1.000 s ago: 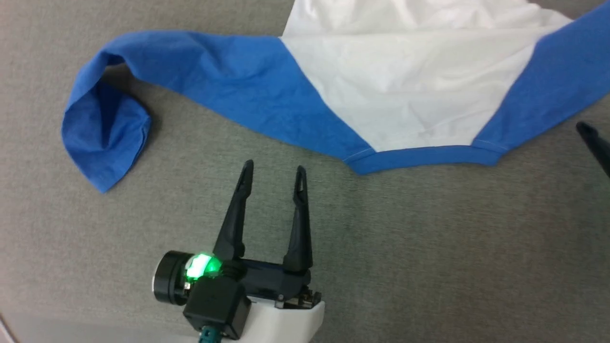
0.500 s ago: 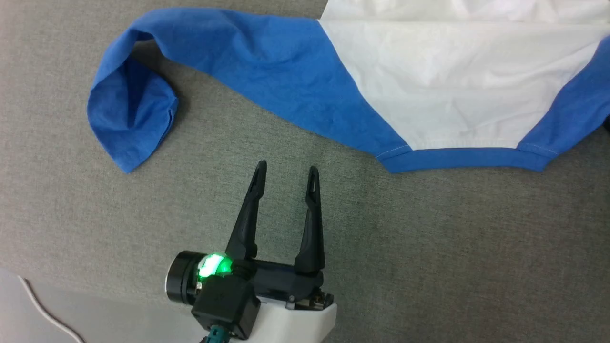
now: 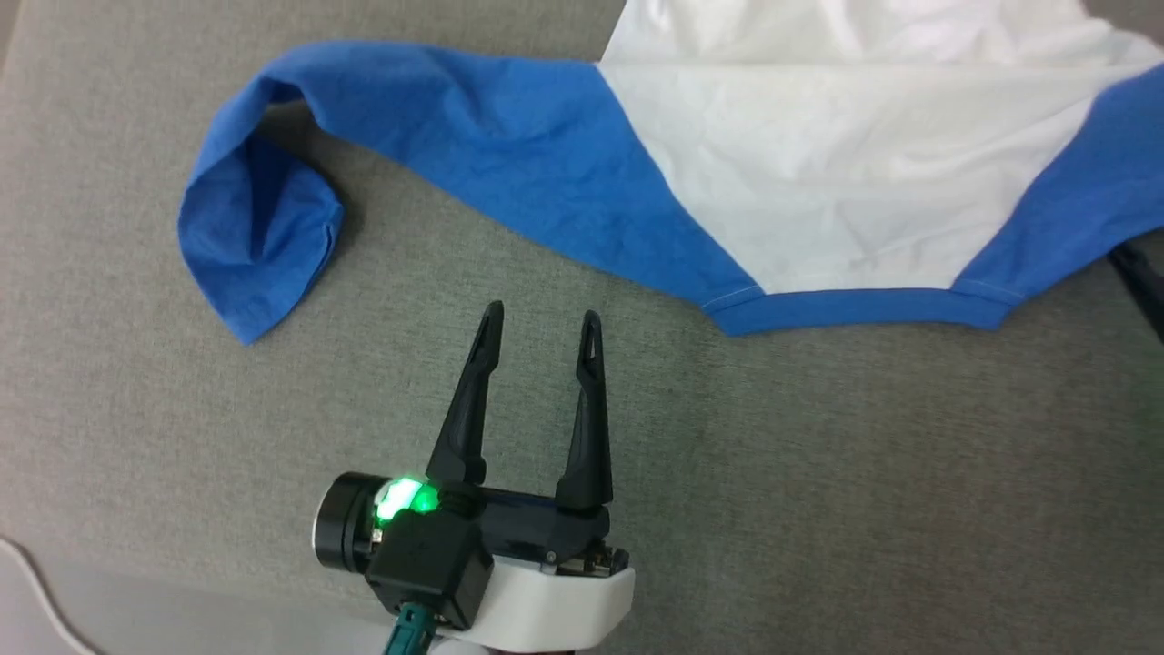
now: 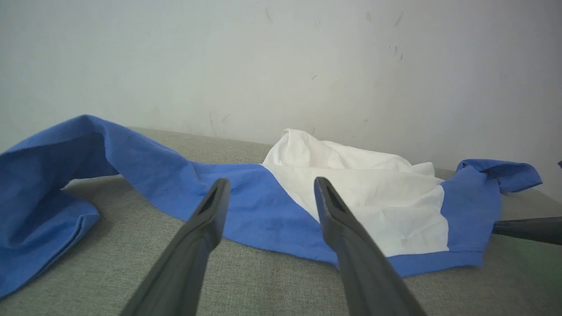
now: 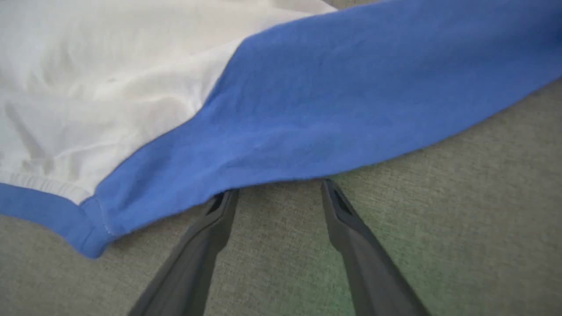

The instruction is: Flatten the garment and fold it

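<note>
Garment [image 3: 818, 164] first: this soft white T-shirt with royal-blue sleeves and neckband is lying on the grey cloth-covered surface [image 3: 818, 473], neckband nearest the robot.

In the head view it is not lying flat yet. The blue sleeve [image 3: 259, 236] on the robot's left is curling over itself and no fold is showing, so nearly all the job is waiting. The left claw [image 3: 542, 314] is hanging open and empty, near the shirt but apart from it. Compared with a second ago, the whole picture is sitting a bit differently, so the camera is moving. The shirt is keeping its shape.

In the left wrist view the white body is bunching up by the pale wall [image 4: 281, 66].

In the right wrist view the right claw [image 5: 279, 188] is standing open and empty, tips right at the blue edge. I cannot tell if they are touching.
</note>
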Controlling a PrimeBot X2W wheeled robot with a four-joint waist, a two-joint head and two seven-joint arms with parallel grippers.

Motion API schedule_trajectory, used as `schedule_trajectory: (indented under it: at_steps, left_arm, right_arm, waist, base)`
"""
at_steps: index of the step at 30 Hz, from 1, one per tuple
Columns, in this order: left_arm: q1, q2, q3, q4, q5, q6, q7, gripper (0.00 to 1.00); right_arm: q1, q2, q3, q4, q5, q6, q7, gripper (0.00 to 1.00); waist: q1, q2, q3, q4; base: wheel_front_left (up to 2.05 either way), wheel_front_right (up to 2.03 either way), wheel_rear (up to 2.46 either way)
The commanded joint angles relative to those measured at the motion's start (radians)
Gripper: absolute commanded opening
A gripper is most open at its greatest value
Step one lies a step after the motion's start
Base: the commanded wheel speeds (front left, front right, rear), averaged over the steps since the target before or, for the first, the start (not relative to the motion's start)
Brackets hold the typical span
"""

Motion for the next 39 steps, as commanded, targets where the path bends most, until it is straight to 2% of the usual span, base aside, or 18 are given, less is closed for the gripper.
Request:
schedule_trajectory:
  at_steps: [1, 4, 13, 16, 19, 24, 32, 39]
  left_arm:
    - [0.002, -0.004, 0.007, 0.005, -0.007, -0.007, -0.005, 1.0]
    - [0.016, -0.004, 0.027, 0.012, -0.004, -0.023, -0.005, 1.0]
    - [0.067, -0.002, 0.066, 0.013, 0.001, -0.059, -0.005, 1.0]
    - [0.077, -0.003, 0.074, 0.013, 0.001, -0.066, -0.005, 1.0]
    - [0.086, -0.003, 0.08, 0.011, 0.002, -0.07, -0.005, 1.0]
    - [0.087, -0.003, 0.083, 0.009, 0.009, -0.079, -0.005, 1.0]
    - [0.068, -0.004, 0.059, 0.0, 0.011, -0.073, -0.005, 1.0]
    - [0.036, -0.004, 0.022, -0.005, -0.002, -0.043, -0.005, 1.0]
  right_arm:
    - [0.021, 0.014, -0.011, -0.008, -0.003, 0.0, -0.019, 1.0]
    - [0.083, 0.054, -0.042, -0.047, -0.03, 0.0, -0.107, 1.0]
    - [0.33, 0.261, -0.121, -0.141, -0.17, 0.0, -0.442, 1.0]
    - [0.382, 0.319, -0.124, -0.152, -0.195, 0.0, -0.505, 1.0]
    - [0.395, 0.342, -0.12, -0.17, -0.222, 0.0, -0.532, 1.0]
    - [0.352, 0.324, -0.121, -0.176, -0.239, 0.0, -0.513, 1.0]
    - [0.187, 0.246, -0.117, -0.067, -0.215, 0.0, -0.303, 1.0]
    - [0.073, 0.206, -0.099, 0.004, -0.198, 0.0, -0.206, 1.0]
  waist:
    - [-0.0001, 0.0, -0.059, -0.036]
    - [-0.0001, 0.0, -0.099, -0.055]
    - [-0.0001, 0.0, -0.159, -0.097]
    - [-0.0001, 0.0, -0.168, -0.107]
    - [-0.0001, 0.0, -0.173, -0.114]
    - [-0.0001, 0.0, -0.171, -0.107]
    - [-0.0001, 0.0, -0.109, -0.062]
    - [-0.0001, 0.0, -0.051, -0.027]
  base:
    - [0.0, 0.0, 0.0]
    - [0.0, 0.0, 0.0]
    - [0.0, 0.0, 0.0]
    - [0.0, 0.0, 0.0]
    - [0.0, 0.0, 0.0]
    - [0.0, 0.0, 0.0]
    - [0.0, 0.0, 0.0]
    - [0.0, 0.0, 0.0]
